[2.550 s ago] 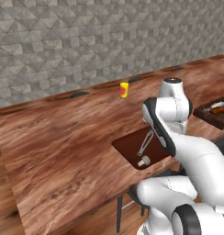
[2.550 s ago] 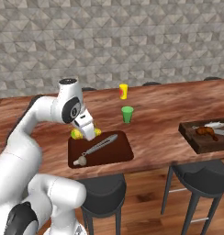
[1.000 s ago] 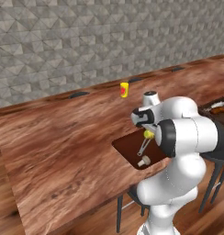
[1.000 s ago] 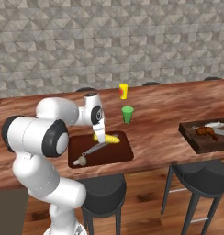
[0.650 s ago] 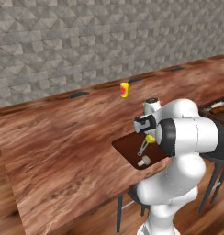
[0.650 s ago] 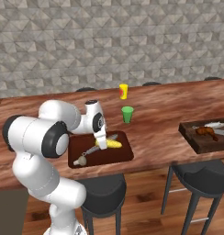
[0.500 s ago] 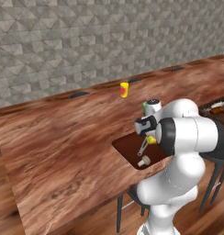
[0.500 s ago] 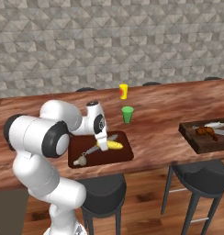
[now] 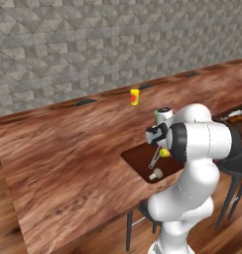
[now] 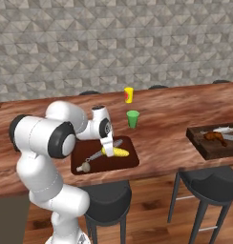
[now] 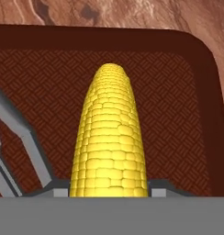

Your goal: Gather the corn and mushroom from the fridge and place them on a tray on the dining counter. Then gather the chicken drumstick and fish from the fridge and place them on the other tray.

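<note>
My gripper (image 10: 108,146) is shut on the corn (image 10: 118,152), a yellow cob lying low across the right half of a dark brown tray (image 10: 130,162) on the wooden dining counter. In the hand view the corn (image 11: 109,137) runs away from me between the fingertips (image 11: 61,192), over the tray's patterned floor (image 11: 178,114). The mushroom (image 10: 83,167), a beige cap on a short pale stalk, lies on the tray's left half. From the left base view the corn (image 9: 165,153) peeks out beside the arm, with the mushroom (image 9: 155,174) near the tray's (image 9: 135,156) front. The chicken drumstick (image 10: 214,137) and fish (image 10: 227,129) lie on a second tray (image 10: 197,138) to the right.
A green cup (image 10: 132,118) stands just behind the tray, and a yellow container (image 10: 129,95) sits further back near the stone wall. Dark bar stools (image 10: 204,183) stand under the counter's front edge. Bare wood counter (image 9: 58,149) stretches to the left.
The hand has carried the corn a little to the right and down onto the tray. The mushroom and the other tray have not moved.
</note>
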Robot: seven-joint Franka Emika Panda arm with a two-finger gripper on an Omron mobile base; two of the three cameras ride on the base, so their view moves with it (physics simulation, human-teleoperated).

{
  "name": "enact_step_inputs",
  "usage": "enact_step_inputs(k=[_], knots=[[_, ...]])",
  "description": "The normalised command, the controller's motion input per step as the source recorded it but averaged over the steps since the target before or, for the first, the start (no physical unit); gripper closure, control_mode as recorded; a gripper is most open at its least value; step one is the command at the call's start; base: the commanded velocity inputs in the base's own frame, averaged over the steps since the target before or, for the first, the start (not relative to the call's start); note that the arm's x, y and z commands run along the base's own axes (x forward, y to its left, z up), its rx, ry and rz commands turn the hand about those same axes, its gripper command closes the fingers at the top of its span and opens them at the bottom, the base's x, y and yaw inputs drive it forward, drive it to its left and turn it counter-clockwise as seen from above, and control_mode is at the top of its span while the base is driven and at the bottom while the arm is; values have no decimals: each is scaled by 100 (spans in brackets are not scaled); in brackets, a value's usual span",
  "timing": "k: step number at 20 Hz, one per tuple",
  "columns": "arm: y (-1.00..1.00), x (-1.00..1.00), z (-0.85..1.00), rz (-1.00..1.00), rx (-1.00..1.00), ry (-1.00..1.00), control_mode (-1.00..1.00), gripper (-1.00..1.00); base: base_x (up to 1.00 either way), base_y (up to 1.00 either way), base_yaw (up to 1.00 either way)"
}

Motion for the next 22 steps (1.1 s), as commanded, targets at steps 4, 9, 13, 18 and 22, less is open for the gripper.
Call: enact_step_inputs(k=[4,9,13,18,22], knots=[[-8,0,-14,0,0,3,-100,-100,0,0,0],[-2,3,-3,0,0,2,-100,-100,0,0,0],[0,-3,8,0,1,-5,-100,-100,0,0,0],[-5,-19,48,0,3,-12,-100,-100,0,0,0],[-14,-34,73,0,5,-15,-100,-100,0,0,0]])
